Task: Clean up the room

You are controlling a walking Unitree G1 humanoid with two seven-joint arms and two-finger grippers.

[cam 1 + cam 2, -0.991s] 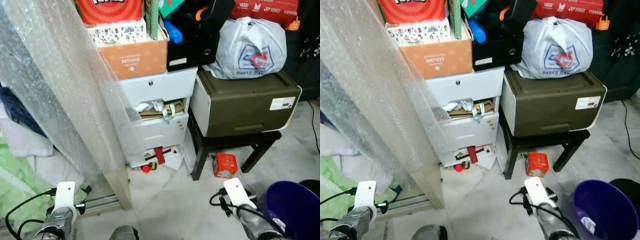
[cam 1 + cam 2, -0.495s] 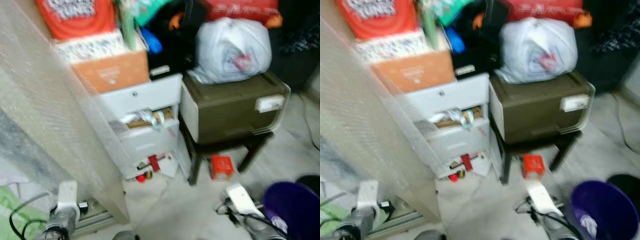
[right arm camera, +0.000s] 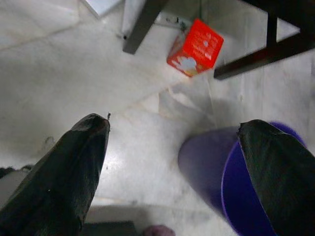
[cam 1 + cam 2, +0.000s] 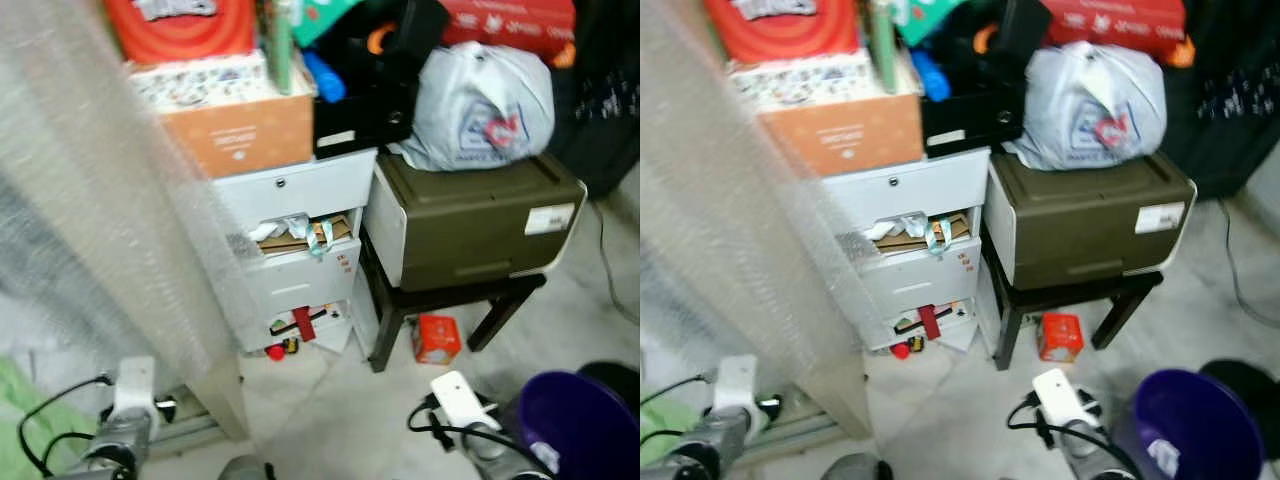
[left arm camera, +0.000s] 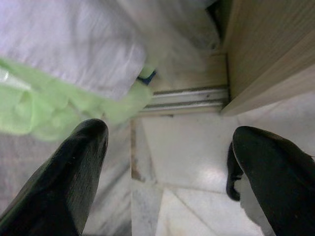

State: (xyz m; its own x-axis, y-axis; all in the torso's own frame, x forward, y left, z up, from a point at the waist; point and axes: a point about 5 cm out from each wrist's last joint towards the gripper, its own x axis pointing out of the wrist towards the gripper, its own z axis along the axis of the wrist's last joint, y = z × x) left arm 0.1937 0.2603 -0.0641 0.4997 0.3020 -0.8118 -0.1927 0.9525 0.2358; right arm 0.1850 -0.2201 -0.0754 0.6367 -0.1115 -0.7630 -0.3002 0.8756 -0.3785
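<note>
A small red carton [image 4: 436, 338] lies on the pale floor under the dark stool; it also shows in the right wrist view as the red carton [image 3: 195, 47]. A purple bucket [image 4: 575, 426] stands at the bottom right, its rim [image 3: 243, 196] close under my right gripper [image 3: 172, 167], which is open and empty above the floor. My left gripper [image 5: 165, 172] is open too, low over the tiles beside green and white cloth [image 5: 64, 98]. Both wrists sit at the bottom of the eye views, the left wrist [image 4: 125, 420] and the right wrist [image 4: 470, 420].
A white drawer unit [image 4: 295, 250] has paper sticking out and small red things at its foot [image 4: 295, 325]. A dark storage box with a grey bag [image 4: 485, 100] sits on the stool. Bubble-wrapped board [image 4: 110, 200] leans at the left; a metal rail [image 5: 187, 98] runs along the floor.
The whole picture has shifted and sharpened after a blur, so the camera moved. The furniture now sits about as far away as before. Both grippers stay low and open.
</note>
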